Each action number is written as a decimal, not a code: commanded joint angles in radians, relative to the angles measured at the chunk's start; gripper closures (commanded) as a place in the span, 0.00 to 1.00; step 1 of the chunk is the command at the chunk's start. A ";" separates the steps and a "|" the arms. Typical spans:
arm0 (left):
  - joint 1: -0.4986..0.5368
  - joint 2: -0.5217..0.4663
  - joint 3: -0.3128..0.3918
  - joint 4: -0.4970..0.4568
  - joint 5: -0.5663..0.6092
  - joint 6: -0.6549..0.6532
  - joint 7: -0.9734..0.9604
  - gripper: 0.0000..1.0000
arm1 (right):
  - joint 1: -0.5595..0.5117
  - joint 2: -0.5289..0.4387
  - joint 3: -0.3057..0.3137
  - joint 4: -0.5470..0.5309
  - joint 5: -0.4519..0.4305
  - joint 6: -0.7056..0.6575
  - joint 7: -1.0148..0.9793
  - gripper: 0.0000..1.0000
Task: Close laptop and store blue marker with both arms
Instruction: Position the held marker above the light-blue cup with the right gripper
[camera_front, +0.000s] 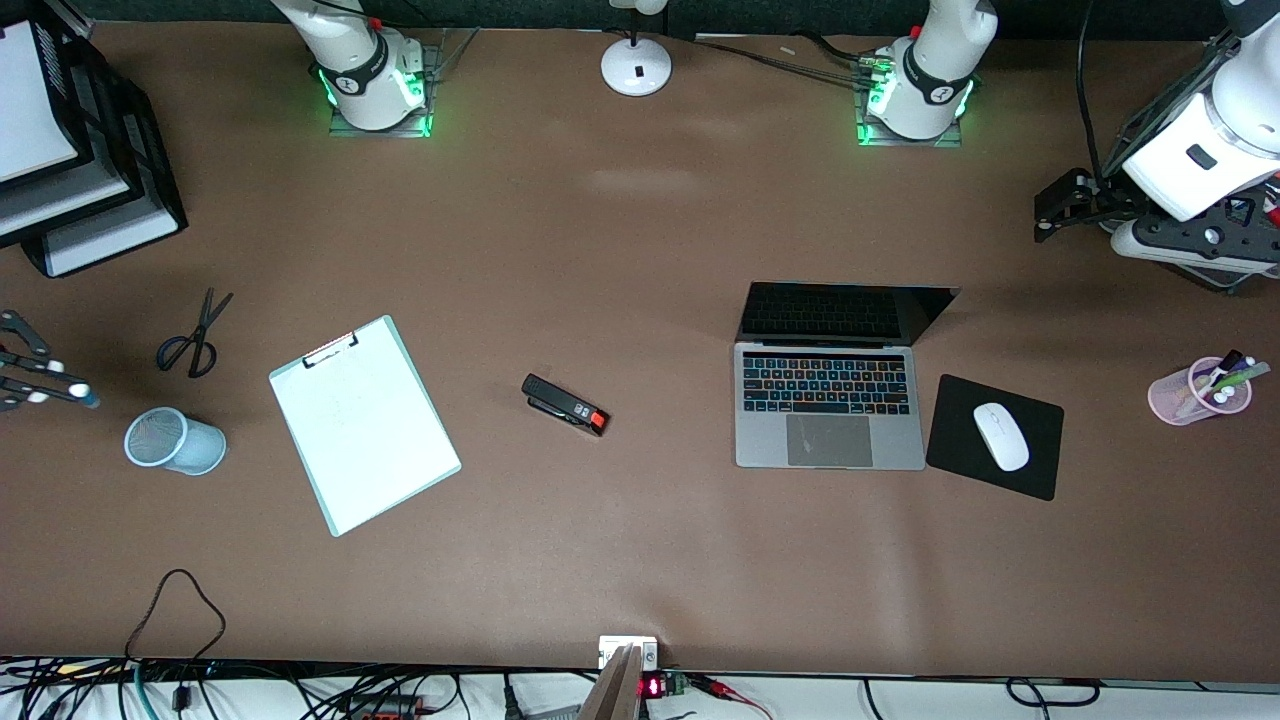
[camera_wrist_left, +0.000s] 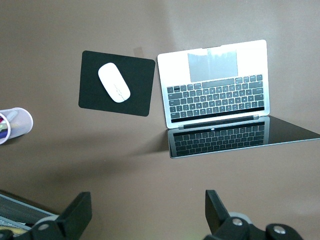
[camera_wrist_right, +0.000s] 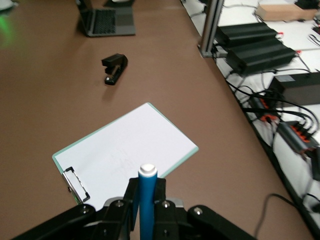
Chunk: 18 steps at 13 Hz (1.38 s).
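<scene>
Laptop open on brown table, stapler between it and clipboard. Right gripper at table edge, clamped on blue marker. Left gripper spread wide, empty, off to one side of laptop.

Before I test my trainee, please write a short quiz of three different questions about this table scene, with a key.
1. True or false: the laptop has its lid shut.
2. What does the right gripper hold?
   A. the scissors
   B. the blue marker
   C. the stapler
3. Fill in: the white mouse lies on the black ____.

Key
1. False; the lid stands open.
2. B; the jaws are shut on it. The left gripper waits with jaws open.
3. mouse pad.
</scene>
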 joint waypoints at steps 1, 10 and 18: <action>0.001 -0.001 -0.002 0.016 0.019 -0.019 0.019 0.00 | -0.028 0.035 0.016 0.017 0.044 -0.050 -0.070 1.00; 0.001 0.000 -0.002 0.022 0.019 -0.019 0.021 0.00 | -0.038 0.107 0.022 0.019 0.046 -0.048 -0.286 1.00; 0.007 0.000 0.000 0.022 0.019 -0.020 0.021 0.00 | -0.041 0.170 0.022 0.091 0.066 -0.045 -0.343 1.00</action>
